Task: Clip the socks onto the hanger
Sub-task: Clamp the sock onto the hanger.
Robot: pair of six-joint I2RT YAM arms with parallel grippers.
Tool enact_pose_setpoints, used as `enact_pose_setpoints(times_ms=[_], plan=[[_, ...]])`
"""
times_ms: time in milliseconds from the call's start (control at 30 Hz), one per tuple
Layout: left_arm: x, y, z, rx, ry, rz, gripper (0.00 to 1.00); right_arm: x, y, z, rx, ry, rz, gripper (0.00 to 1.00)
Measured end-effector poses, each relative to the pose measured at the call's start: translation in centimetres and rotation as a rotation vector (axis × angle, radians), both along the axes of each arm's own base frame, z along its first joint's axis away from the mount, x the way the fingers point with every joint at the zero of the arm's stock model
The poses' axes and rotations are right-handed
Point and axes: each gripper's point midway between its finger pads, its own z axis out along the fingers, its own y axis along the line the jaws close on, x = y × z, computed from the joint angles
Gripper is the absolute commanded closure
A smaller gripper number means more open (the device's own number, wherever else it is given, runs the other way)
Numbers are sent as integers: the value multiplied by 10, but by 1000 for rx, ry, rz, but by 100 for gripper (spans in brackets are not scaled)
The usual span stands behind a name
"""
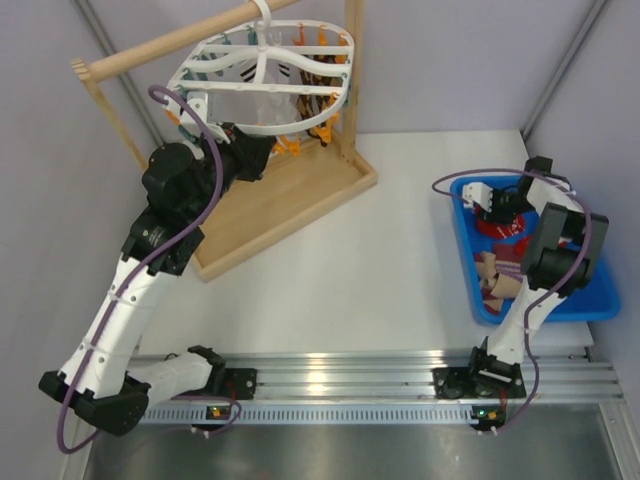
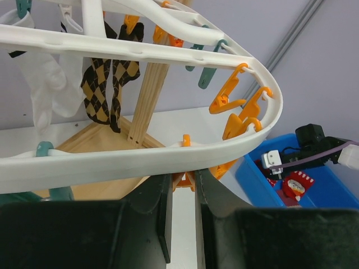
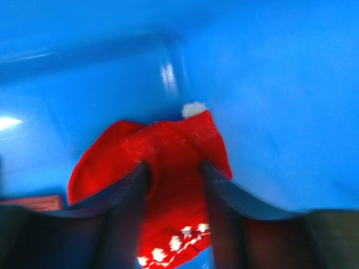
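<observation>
Left gripper (image 2: 183, 188) sits directly under the near rim of the hanger (image 2: 140, 159). Its jaws are at a narrow gap and an orange clip (image 2: 183, 180) hanging from that rim fills the gap, with the fingers (image 2: 161, 216) against both its sides. The hanger is suspended from the wooden rack (image 1: 290, 195). An argyle sock (image 2: 106, 84) and a white sock (image 2: 47, 95) are already pegged on the hanger's far side. Blue bin (image 1: 462, 250) is well to the right of the hanger, apart from it. Right gripper (image 3: 174, 167) is down inside that bin, jaws part-open and straddling a red sock (image 3: 188, 134) with white pattern. The view is blurred, so I cannot tell whether the sock is actually pinched. Striped socks (image 1: 497, 275) lie in the same bin, on the side nearer to the hanger.
</observation>
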Motion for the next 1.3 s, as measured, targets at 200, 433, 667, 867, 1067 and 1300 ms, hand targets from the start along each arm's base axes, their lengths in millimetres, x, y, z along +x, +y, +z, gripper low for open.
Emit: enact_pose_setpoints(times_ms=[200,433,667,867,1067,1300], plan=[[1,0,-3,5,10,1,100,7,-6,-5,-21,-8,-16,100],[3,-1,-6,8,17,-2,100,8,-5,5,5,-18,-53,100],[2,-2,-7,6,20,-8,100,14,-3,105,142,-176,-166,100],[3,-5,-9,-6,32,-20,100,-6,30,231,394,-357,-267,100],[1,-11,-9,-26,46,-51,100,-35,101,323,736,-426,-279,100],[-1,-15,-4,-53,39,-78,100,-80,233,359,1080,-231,-165,100]])
